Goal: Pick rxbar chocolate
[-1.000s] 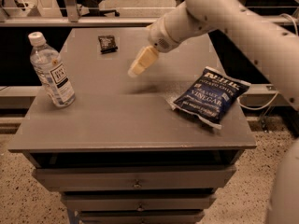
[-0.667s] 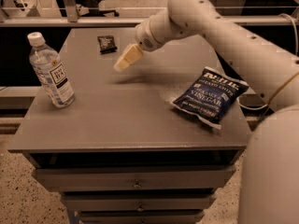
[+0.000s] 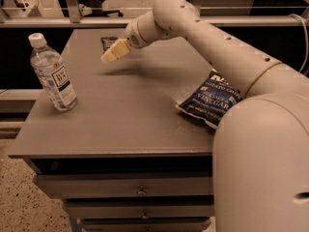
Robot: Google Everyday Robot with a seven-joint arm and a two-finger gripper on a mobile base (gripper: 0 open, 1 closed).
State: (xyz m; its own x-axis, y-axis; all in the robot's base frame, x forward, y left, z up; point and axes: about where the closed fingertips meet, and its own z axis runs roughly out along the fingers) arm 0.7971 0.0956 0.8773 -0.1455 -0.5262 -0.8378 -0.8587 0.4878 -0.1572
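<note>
Tool (image 3: 111, 54) hovers low over the far surface (image 3: 120, 115), opening impossible to tell, nothing visibly held; rxbar chocolate (image 3: 106, 41) lies flat just beyond its tip, so advance slightly, descend squarely, straddle the wrapper's narrow width.

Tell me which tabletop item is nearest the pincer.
The small black rxbar chocolate at the far edge, just behind the pincer; water bottle and chip bag lie farther.

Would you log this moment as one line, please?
phase: pre-grasp | pincer: over far end of table, by rxbar | rxbar: lying on table, ungrasped
</note>
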